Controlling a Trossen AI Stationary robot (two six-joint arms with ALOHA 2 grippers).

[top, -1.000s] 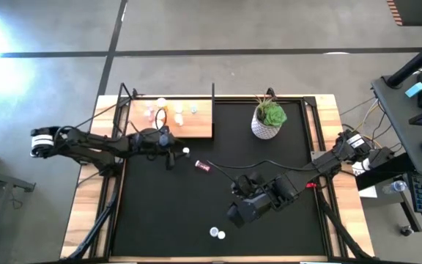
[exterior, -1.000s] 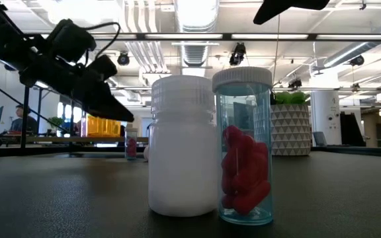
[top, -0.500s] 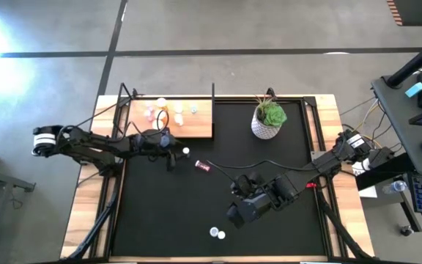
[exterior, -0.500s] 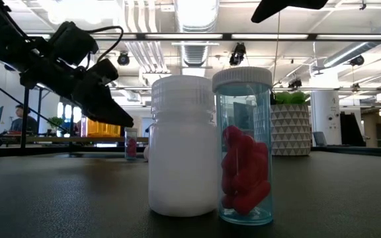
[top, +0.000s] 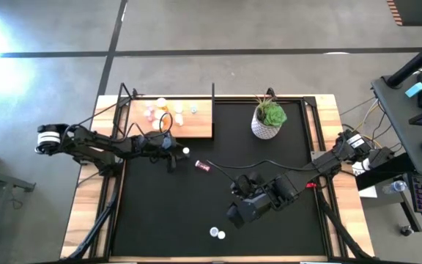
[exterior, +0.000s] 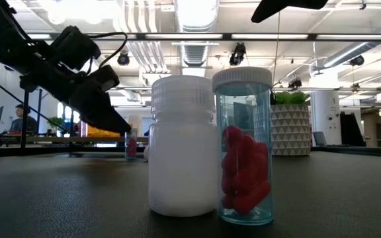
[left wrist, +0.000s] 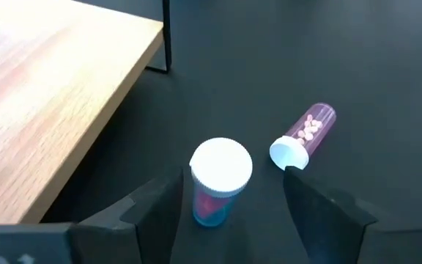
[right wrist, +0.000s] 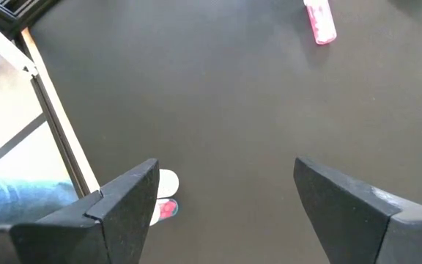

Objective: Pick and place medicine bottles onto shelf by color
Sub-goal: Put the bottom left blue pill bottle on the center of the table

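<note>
White-capped blue bottle [left wrist: 219, 181] stands on the black mat [top: 218, 198] just off the shelf [top: 196, 126]; the left end effector [left wrist: 229, 202], open, has edged forward to straddle it, ready to grasp. Right end effector [right wrist: 226, 202] waits open near the counter's front

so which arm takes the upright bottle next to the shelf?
Left. The left gripper is open and straddles the upright bottle beside the shelf. The right gripper hangs mid-mat, far off.
</note>
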